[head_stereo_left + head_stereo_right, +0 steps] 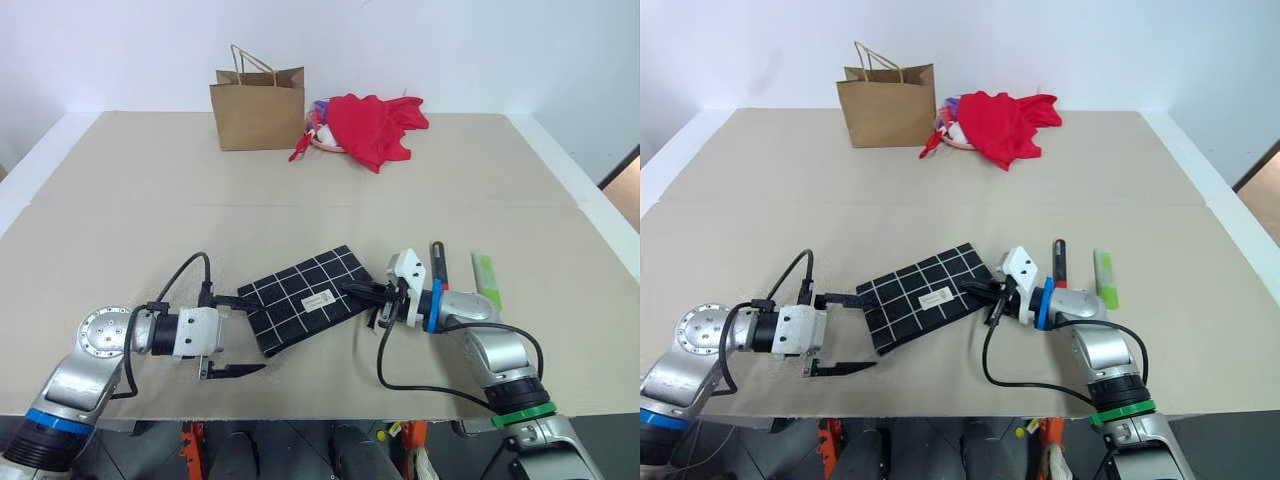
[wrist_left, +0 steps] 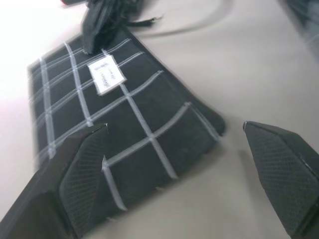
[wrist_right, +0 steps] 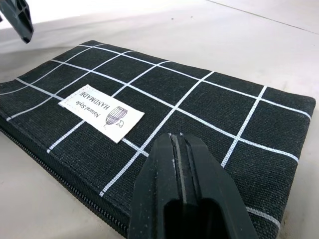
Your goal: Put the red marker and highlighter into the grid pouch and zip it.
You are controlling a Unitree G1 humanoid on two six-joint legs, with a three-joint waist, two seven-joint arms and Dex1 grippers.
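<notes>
Two pens wait on the table just right of my right arm: the red marker and the highlighter, both lying outside the grid pouch. My right gripper has its jaws pressed shut at the pouch's right end; whether they pinch the zipper cord I can't tell. My left gripper stands wide open around the pouch's left corner, holding nothing. I judge the pouch soft and floppy, so I'd pin one end and pull the zipper cord; the pens look light, stiff and slick.
</notes>
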